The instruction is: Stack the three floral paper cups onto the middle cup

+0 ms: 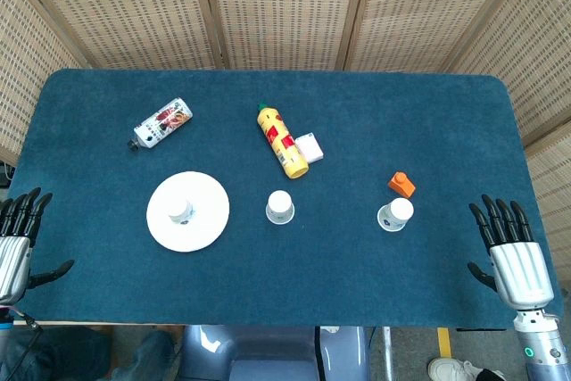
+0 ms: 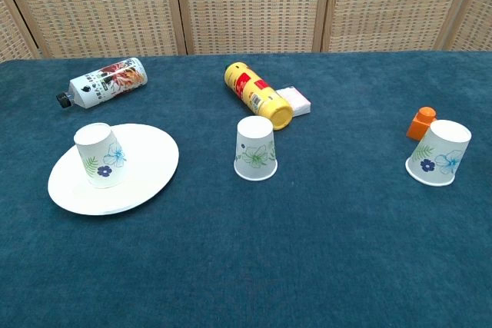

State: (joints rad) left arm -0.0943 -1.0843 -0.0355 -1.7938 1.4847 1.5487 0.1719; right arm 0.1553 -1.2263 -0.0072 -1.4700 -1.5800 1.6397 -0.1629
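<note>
The blue table (image 1: 268, 292) fills most of the scene, with a woven screen (image 1: 285, 6) standing right behind its far edge. Its near strip is bare carpet from corner to corner, and that is the widest free lane, running between the two hands.

On the left half sits a white plate (image 1: 210, 220), well in from the edge, with the left cup (image 2: 100, 155) standing upside down on it, slightly toward the plate's far-left part. The middle cup (image 2: 255, 148) stands upside down alone on the cloth, with open cloth on both its sides. The right cup (image 2: 440, 153) is also inverted and appears to lean a little; the small orange block (image 2: 422, 122) sits just behind it, close enough that I cannot tell whether they touch.

Further back, the yellow canister (image 2: 257, 94) lies on its side, its end pointing toward the middle cup and near it, with a white box (image 2: 295, 101) tucked against its right flank. A printed bottle (image 2: 104, 81) lies at the far left.

The left hand (image 1: 18, 238) hangs at the near-left corner, fingers straight and spread, holding nothing. The right hand (image 1: 510, 252) mirrors it at the near-right corner, fingers apart, touching no object.
</note>
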